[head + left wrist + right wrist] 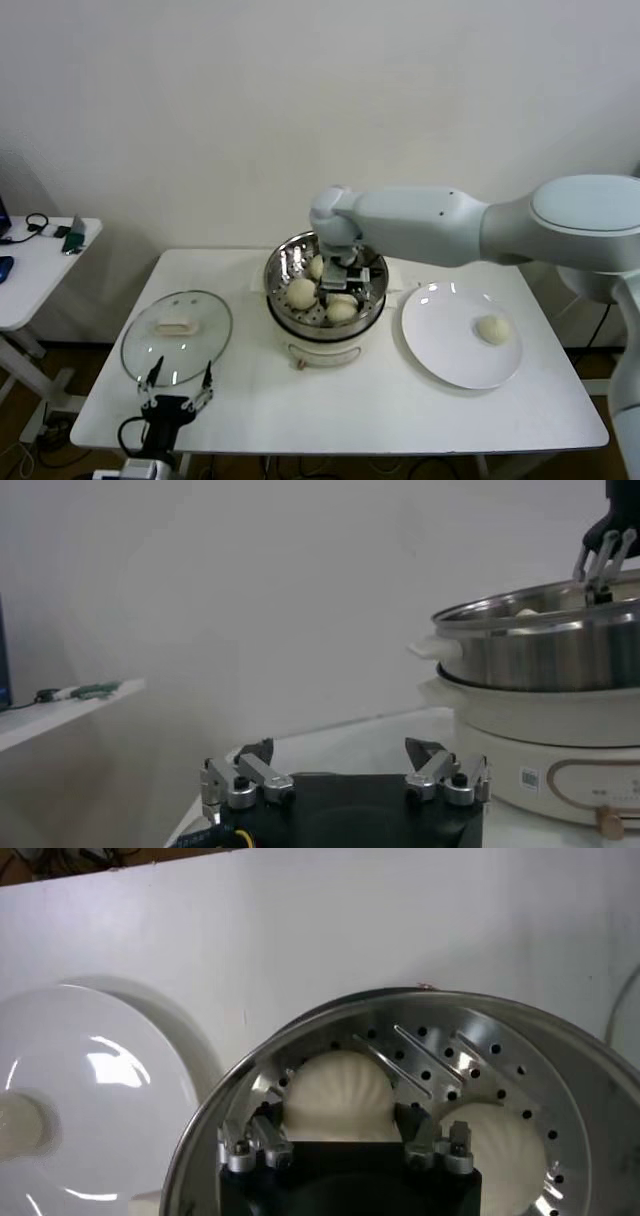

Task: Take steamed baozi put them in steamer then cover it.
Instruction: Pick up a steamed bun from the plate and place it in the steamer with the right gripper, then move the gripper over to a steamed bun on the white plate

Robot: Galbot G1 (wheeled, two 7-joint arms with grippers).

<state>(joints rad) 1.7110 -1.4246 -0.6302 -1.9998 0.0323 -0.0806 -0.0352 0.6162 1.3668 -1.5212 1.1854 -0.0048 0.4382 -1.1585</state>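
The steel steamer (277, 262) stands at the middle of the table on its white pot base and holds three baozi (301, 292). My right gripper (346, 286) reaches down into it. In the right wrist view its fingers stand open on either side of one baozi (338, 1093), which rests on the perforated floor (480, 1038); another baozi (500, 1138) lies beside it. One more baozi (493, 329) sits on the white plate (445, 350). The glass cover (177, 335) lies flat at the table's left. My left gripper (178, 378) waits open by the cover's near edge, holding nothing.
A small white side table (40, 260) with cables and gadgets stands at far left. The steamer's pot base (540, 740) shows to one side in the left wrist view. The table's front edge runs just below the plate and the left gripper.
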